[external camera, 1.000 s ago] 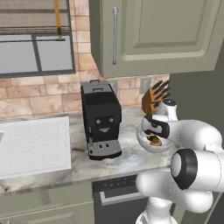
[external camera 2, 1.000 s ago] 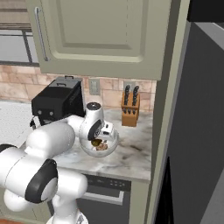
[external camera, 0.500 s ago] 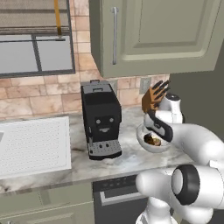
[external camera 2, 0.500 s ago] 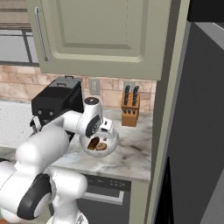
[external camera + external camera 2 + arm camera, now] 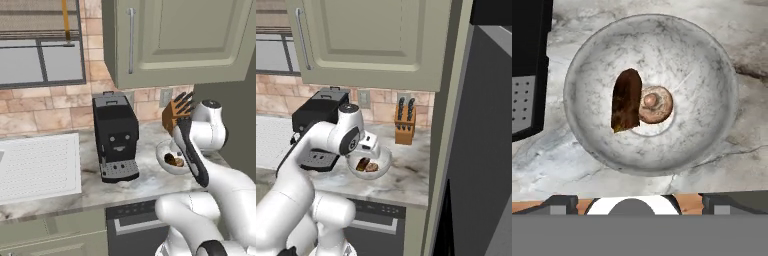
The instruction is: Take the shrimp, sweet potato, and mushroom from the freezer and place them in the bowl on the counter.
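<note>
**Bowl on the counter holds 2 items; pincer stands wide above it**

Pale grey-white marbled stone counter (image 5: 150, 182) is seen running beneath a brick backsplash (image 5: 45, 107) and a green wall cabinet (image 5: 180, 40). On it, the round whitish-grey mottled bowl (image 5: 712, 75) is set just to the right of a black coffee machine (image 5: 115, 137), with a wooden knife block (image 5: 405, 127) standing behind it near the wall. A white ribbed draining board (image 5: 37, 167) is seen further left in the left base view.

Inside the bowl, 2 pieces are seen lying at the centre, touching each other: an elongated dark brown sweet potato piece (image 5: 627, 100) and, just beside it, a round tan mushroom (image 5: 656, 104) with its stem turned up towards the camera. No shrimp can be made out in the bowl.

The white arm's two-finger gripper (image 5: 640, 202) is held directly above the bowl, pointing down at it. Its 2 dark finger tips (image 5: 559, 204) are seen far apart at the bottom corners of the hand view; the jaws are spread wide and nothing is held between them.

The tall dark grey freezer (image 5: 476, 150) is seen at the right edge of the right base view, past a green side panel; its inside cannot be seen.
</note>
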